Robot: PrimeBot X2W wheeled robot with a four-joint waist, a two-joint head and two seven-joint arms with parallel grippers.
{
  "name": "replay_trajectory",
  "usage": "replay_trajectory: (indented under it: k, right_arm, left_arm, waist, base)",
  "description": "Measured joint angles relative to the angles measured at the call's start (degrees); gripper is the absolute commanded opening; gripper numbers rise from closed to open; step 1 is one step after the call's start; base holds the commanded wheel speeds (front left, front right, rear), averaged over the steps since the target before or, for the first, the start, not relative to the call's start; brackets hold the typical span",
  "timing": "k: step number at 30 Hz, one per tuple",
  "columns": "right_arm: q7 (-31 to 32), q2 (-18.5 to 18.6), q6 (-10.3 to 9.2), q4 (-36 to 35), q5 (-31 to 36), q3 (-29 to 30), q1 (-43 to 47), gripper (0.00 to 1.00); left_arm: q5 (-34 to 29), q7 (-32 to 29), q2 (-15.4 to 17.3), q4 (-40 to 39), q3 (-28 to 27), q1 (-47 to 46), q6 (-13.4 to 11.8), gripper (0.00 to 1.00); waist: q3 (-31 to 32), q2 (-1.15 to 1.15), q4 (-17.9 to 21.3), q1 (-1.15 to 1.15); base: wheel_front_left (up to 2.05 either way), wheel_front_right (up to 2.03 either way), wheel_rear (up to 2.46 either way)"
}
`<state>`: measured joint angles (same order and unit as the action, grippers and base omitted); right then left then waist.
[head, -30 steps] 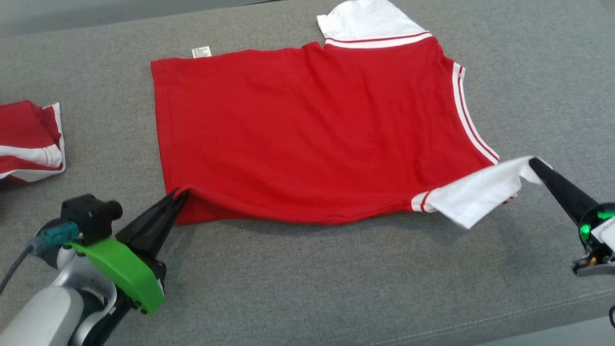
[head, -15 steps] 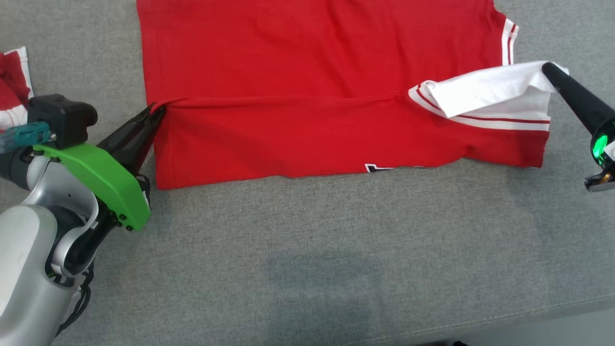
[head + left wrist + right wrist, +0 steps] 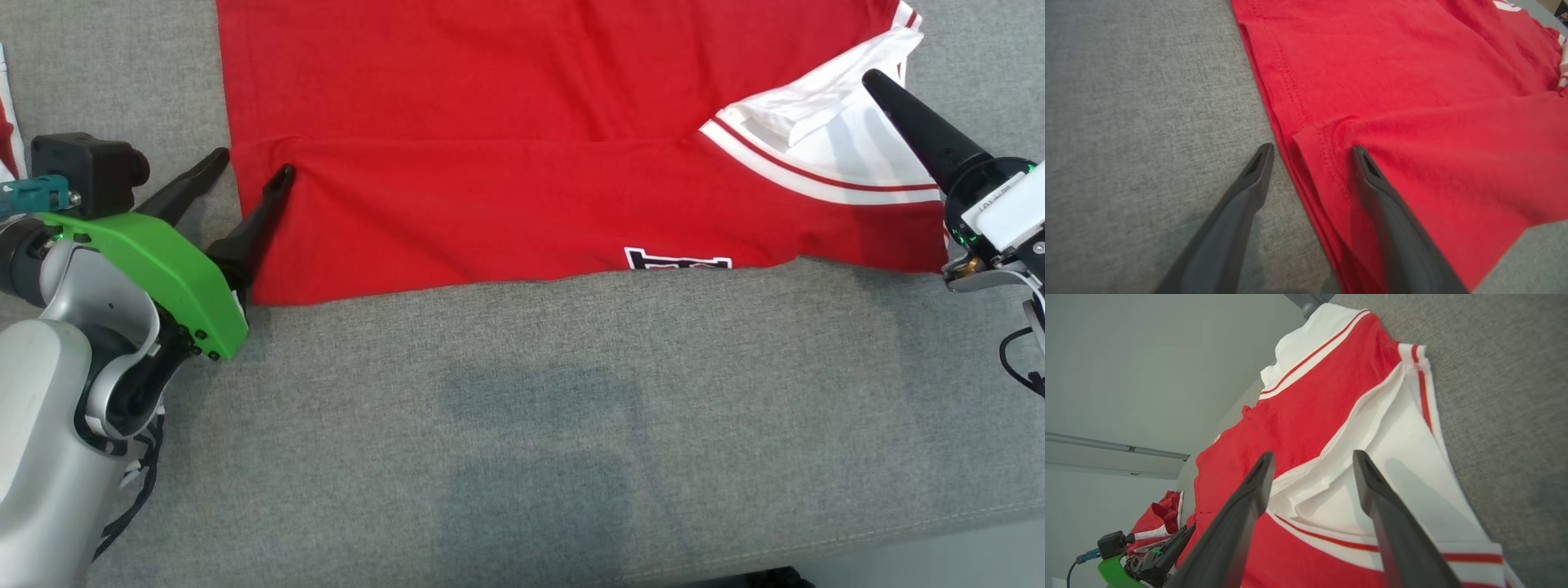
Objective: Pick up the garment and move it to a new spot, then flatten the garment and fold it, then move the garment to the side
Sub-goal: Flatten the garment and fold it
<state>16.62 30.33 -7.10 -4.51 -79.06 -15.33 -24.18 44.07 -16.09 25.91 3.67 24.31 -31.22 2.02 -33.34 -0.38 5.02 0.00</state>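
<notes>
Open ground lies toward the viewer: in the head view the grey upholstered surface [image 3: 522,457] runs bare from 4 o'clock round to 8 o'clock, crossed only by a soft shadow near 6 o'clock, and ends at a stitched seam [image 3: 898,529] along its front edge at 5 o'clock. The red garment [image 3: 522,122] fills the 12 o'clock half and runs off the top of the frame. Its left hem stands at 10 o'clock and its near edge cuts straight across the middle.

The left gripper [image 3: 249,166] sits at 9 o'clock with its jaws spread and holding nothing. In its wrist view [image 3: 1311,150] one finger rests on the grey fabric just outside the hem, the other lies over the red cloth, and a doubled-back corner of hem sits between them. The right gripper [image 3: 1312,456], at 2 o'clock in the head view, also stands with its fingers apart, above the white sleeve [image 3: 833,155], with nothing pinched.

The garment lies folded on itself, a long crease running from 9 o'clock toward 3 o'clock. It has white sleeves trimmed with red stripes and a black-and-white print [image 3: 678,260] peeking out at the near edge. A second red-and-white garment [image 3: 1161,516] lies crumpled beyond the left gripper.
</notes>
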Motion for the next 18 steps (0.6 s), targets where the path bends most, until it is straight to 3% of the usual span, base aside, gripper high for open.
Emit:
replay_trajectory:
  k: [3, 8, 13, 18]
  right_arm:
    - [-0.3, 0.0, 0.10, 1.1, 1.3, -0.5, 0.0, 1.00]
    - [-2.1, 1.2, 2.13, 1.1, 4.7, -0.9, 1.2, 1.00]
    - [-3.2, 5.7, 2.46, 1.9, 9.4, -1.6, 7.7, 1.00]
    - [-4.0, 5.7, 2.40, 2.5, 10.1, -2.7, 11.3, 1.00]
  left_arm:
    - [0.8, 0.6, -0.5, 1.0, -0.5, 0.2, 0.0, 1.00]
    - [3.6, 2.1, -1.7, 0.9, -3.2, 3.9, -1.6, 1.00]
    - [6.2, 2.3, -3.1, 0.7, -3.5, 9.3, -2.5, 1.00]
    - [8.4, 2.0, -3.4, 0.9, -4.2, 11.7, -4.1, 1.00]
  waist:
    - [0.9, 0.00, 0.3, 0.00]
    - [3.2, 0.00, 0.7, 0.00]
    - [6.1, 0.00, 0.9, 0.00]
    - [8.3, 0.00, 0.9, 0.00]
  base:
    - [0.00, 0.00, 0.00]
    - [0.00, 0.00, 0.00]
    - [0.00, 0.00, 0.00]
    - [0.00, 0.00, 0.00]
